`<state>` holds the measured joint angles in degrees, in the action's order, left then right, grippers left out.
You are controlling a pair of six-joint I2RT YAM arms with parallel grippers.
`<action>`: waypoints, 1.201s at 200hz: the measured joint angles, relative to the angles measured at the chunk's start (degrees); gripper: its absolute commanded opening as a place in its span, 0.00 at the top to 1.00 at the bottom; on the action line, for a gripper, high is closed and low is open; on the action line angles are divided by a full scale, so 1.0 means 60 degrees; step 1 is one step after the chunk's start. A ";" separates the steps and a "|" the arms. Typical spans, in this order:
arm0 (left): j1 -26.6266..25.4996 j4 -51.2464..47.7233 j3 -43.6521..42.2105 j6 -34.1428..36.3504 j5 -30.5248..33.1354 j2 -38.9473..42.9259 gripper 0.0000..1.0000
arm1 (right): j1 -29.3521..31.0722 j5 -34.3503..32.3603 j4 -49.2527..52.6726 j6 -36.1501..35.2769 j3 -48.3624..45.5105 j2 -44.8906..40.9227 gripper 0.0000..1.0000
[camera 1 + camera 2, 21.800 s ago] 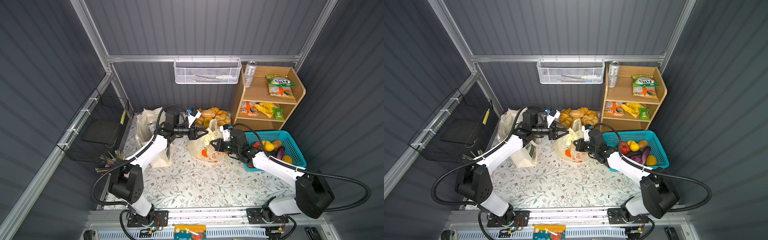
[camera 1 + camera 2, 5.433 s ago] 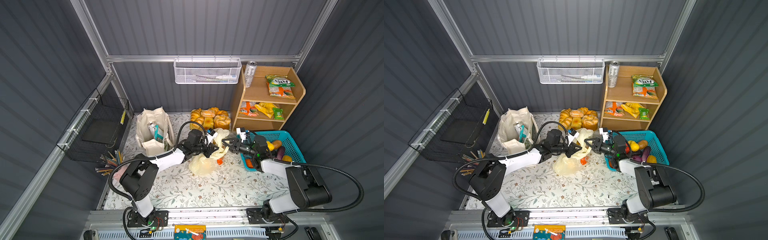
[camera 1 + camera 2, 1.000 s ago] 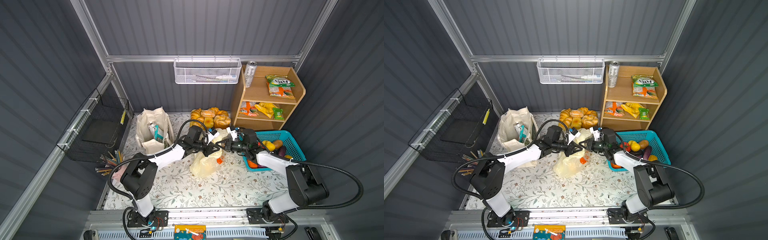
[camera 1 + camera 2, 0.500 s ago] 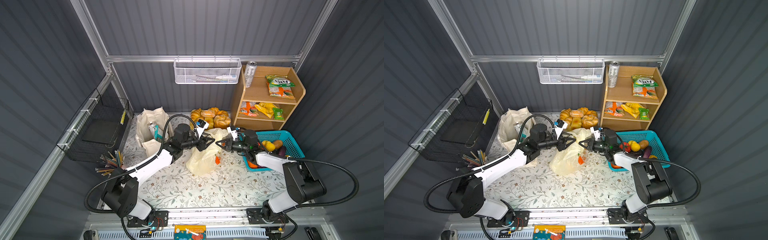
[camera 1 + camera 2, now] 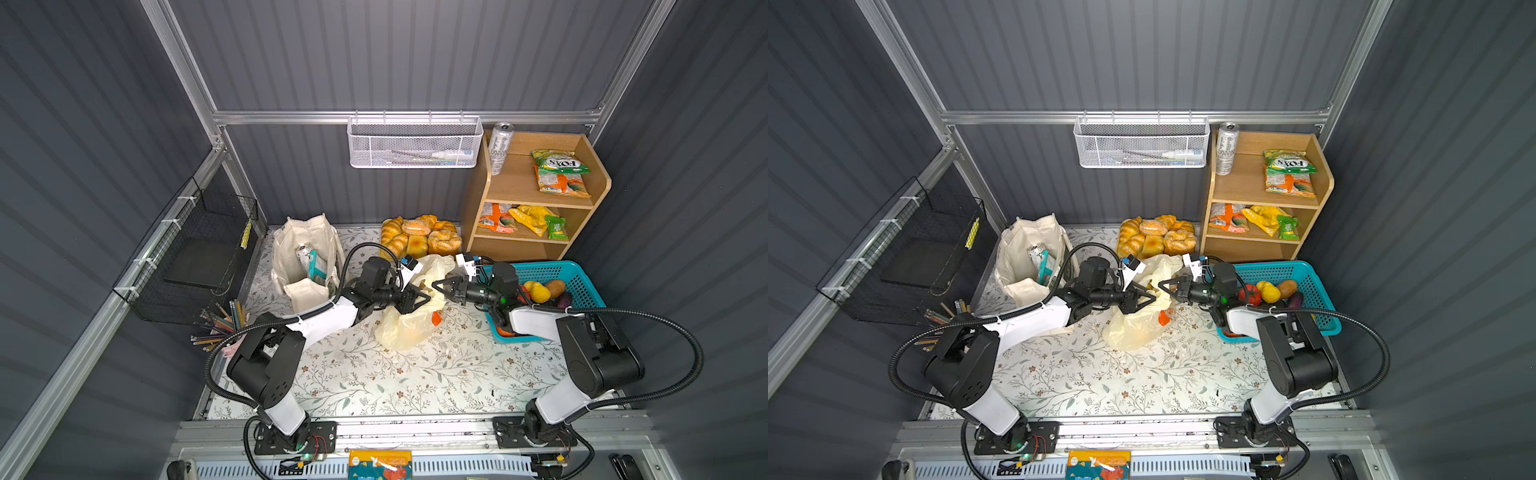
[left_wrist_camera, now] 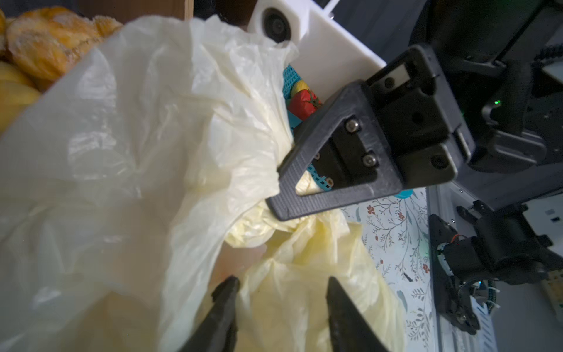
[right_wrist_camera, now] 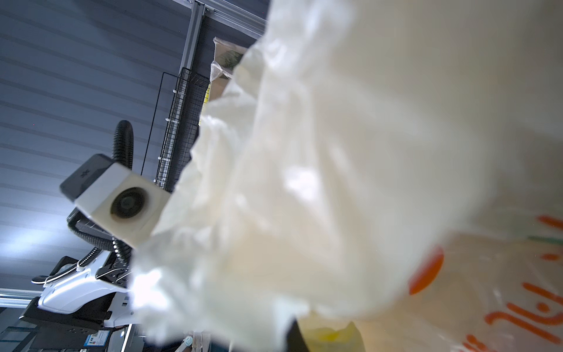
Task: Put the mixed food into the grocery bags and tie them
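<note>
Plastic bag (image 5: 405, 328) lies mid-table, long axis front-to-back, mouth end toward the bread rolls (image 5: 419, 239); its orange print is unreadable. Left gripper (image 5: 428, 299) has jaws apart over the bag and holds nothing. Right gripper (image 5: 435, 286) is clamped on the bag film. Canvas tote (image 5: 291, 249) stands upright back-left. Shelf packet (image 5: 559, 163) reads "FOX'S".

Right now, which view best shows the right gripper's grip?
Left wrist view: the right gripper is close and sharp, shut on the bunched plastic bag. Both top views show it small from above; the right wrist view shows mostly blurred bag.
</note>
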<state>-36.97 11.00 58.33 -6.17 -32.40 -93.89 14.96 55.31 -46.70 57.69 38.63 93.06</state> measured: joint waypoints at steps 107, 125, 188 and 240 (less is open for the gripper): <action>-0.0007 0.1166 0.0117 -0.1836 0.1694 0.2007 0.00 | -0.0015 -0.0055 0.0299 -0.0226 -0.0004 0.0000 1.00; 0.0051 0.2251 0.0113 -0.2506 0.0794 0.1559 0.13 | -0.0018 -0.0069 0.0299 -0.0226 -0.0004 0.0000 1.00; 0.0029 0.1078 0.2798 -0.2987 -0.1147 -0.0914 0.88 | -0.0022 -0.0076 0.0131 -0.0142 -0.0004 0.0025 1.00; 0.0029 -0.0393 0.1333 -0.1996 -0.0656 -0.0204 0.76 | -0.0164 0.0044 -0.0772 0.0419 -0.0178 0.0040 1.00</action>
<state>-36.80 8.64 66.32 -18.15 -36.34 -95.11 13.98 55.57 -51.33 60.20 37.56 93.30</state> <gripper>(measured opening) 0.218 0.041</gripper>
